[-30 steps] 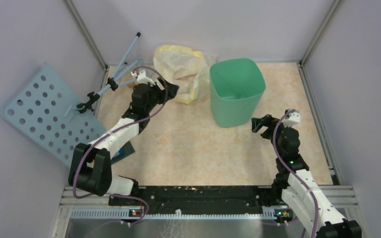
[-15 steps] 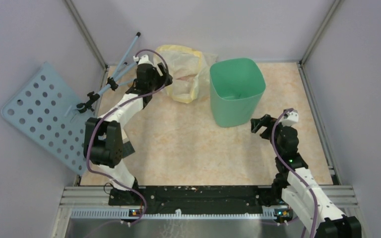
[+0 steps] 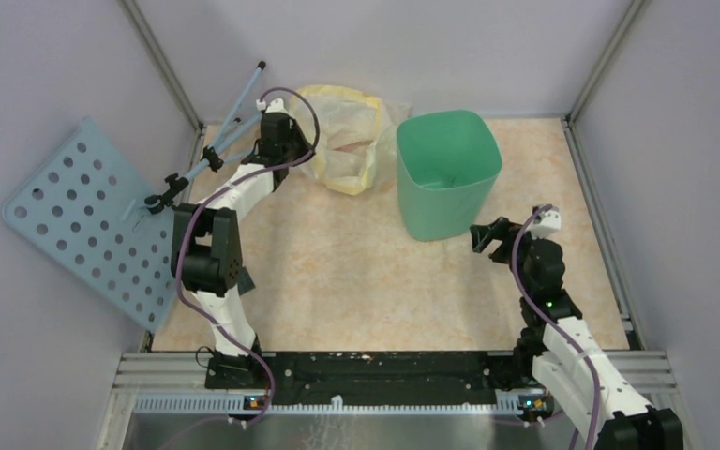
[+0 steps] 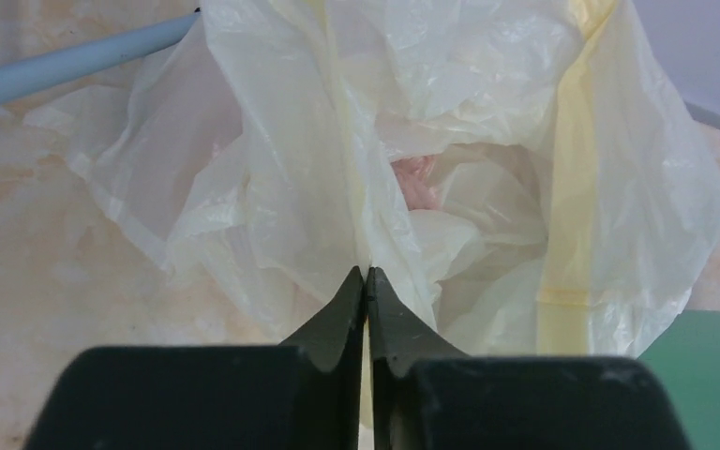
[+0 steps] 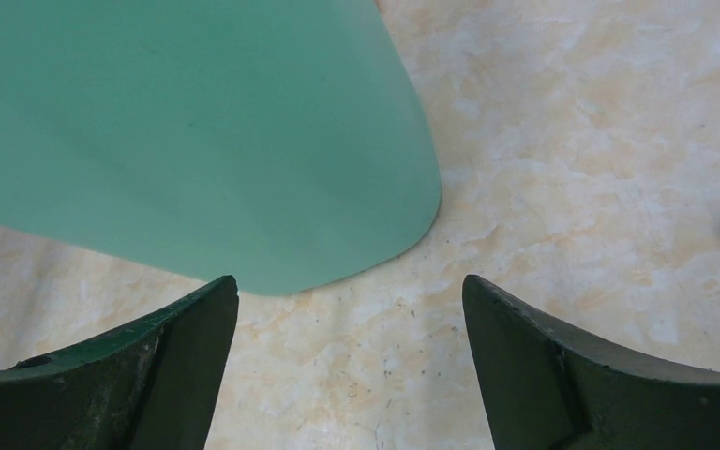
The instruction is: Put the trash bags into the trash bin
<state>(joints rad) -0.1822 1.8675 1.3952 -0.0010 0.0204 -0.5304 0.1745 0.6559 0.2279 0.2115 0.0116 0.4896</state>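
The left gripper (image 3: 307,156), seen from above, reaches to the far-left corner of the table (image 3: 356,272) and meets the left edge of the yellow bag (image 3: 361,169), which lies crumpled just left of the bin (image 3: 441,211); a pinkish patch inside the yellow film is the pink bag (image 3: 345,142). The bin stands upright and no bag shows inside it. The right gripper (image 3: 484,240) hangs near the bin's near-right side, apart from it, and a blue pole (image 3: 234,108) leans in the corner beside the left arm. From the left wrist, the fingers (image 4: 337,309) press together on a fold of yellow film, with a pale sliver showing between them; the pink bag (image 4: 414,178) sits deeper in the yellow bag's (image 4: 572,187) open mouth, beyond the fingertips and, as far as can be told, untouched by them. A corner of the bin (image 4: 703,375) shows at lower right. From the right wrist, the fingers (image 5: 178,347) stand wide apart with nothing between them, low over the table (image 5: 572,141), the bin's (image 5: 197,122) green wall just ahead. The job looks barely begun: the grip is on the outer bag, not the pink one, and the carry over the rim and the drop into the bin are not yet done
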